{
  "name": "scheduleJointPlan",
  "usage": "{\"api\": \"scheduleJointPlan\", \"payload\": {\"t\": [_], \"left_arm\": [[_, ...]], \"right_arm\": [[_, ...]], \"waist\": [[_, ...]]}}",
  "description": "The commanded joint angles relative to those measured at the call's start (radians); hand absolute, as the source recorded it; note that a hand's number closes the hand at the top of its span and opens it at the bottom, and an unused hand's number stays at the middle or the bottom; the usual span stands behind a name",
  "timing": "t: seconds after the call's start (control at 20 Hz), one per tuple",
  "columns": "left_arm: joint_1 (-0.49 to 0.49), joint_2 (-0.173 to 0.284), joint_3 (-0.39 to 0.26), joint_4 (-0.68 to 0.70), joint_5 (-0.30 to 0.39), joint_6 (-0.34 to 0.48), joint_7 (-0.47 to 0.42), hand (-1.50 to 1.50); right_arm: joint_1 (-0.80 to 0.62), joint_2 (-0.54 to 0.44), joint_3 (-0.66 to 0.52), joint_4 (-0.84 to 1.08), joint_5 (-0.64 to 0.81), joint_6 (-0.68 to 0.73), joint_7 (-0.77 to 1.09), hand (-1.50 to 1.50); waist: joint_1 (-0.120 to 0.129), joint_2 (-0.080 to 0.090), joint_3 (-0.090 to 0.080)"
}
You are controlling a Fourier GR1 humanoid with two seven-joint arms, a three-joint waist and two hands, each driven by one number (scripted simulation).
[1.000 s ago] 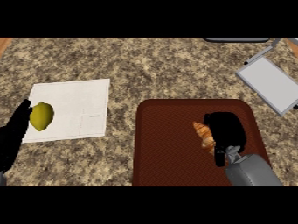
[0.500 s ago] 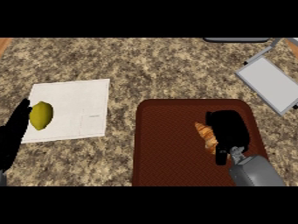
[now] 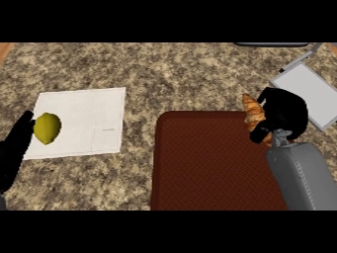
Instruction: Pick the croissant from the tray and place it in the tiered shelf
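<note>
The right hand (image 3: 286, 114) was curled round the croissant (image 3: 253, 111), black fingers wrapped over most of it so that only the golden-brown left side showed. Hand and pastry were over the far right corner of the dark red tray (image 3: 207, 163), the croissant's tip reaching just past the tray's far edge above the speckled stone worktop (image 3: 171, 69). I could not tell whether the croissant touched the tray or hung clear of it. The grey forearm ran up from the lower edge, across the right side of the tray.

Just beyond the hand, towards the far right, stood the tiered shelf (image 3: 313, 94), a pale grey panel in a light frame, set at a slant. The croissant was near its closest corner but not on it.

Well apart on the left lay a white placemat with a yellow lemon (image 3: 47, 128) near its left edge. The left hand (image 3: 7, 153) rested beside it at the left edge, fingers straight and up.
</note>
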Motion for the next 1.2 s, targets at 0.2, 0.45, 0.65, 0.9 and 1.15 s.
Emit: {"api": "scheduleJointPlan", "payload": {"t": [0.2,0.45,0.65,0.9,1.15], "left_arm": [[0.002,-0.016,-0.001,-0.006,-0.009,0.01,0.019,0.0],[-0.001,-0.043,-0.017,0.025,-0.038,0.025,-0.002,0.0],[0.062,-0.025,-0.005,-0.051,-0.009,-0.014,0.018,0.0],[0.028,-0.009,0.029,0.0,-0.004,-0.031,-0.003,0.0],[0.015,-0.047,0.015,-0.014,-0.023,-0.006,0.002,0.0]], "right_arm": [[-0.262,0.036,-0.152,0.003,0.014,-0.019,0.253,1.5],[-0.374,0.063,-0.215,-0.084,-0.028,-0.018,0.337,1.5],[-0.402,0.064,-0.26,-0.216,-0.045,-0.02,0.381,1.5],[-0.445,0.043,-0.242,-0.367,-0.012,0.069,0.436,1.5],[-0.512,0.004,-0.274,-0.349,0.002,0.045,0.418,1.5]], "waist": [[-0.012,-0.007,-0.002],[-0.017,-0.008,-0.002],[-0.013,-0.012,-0.001],[-0.018,-0.009,-0.002],[-0.013,-0.007,-0.002]]}}
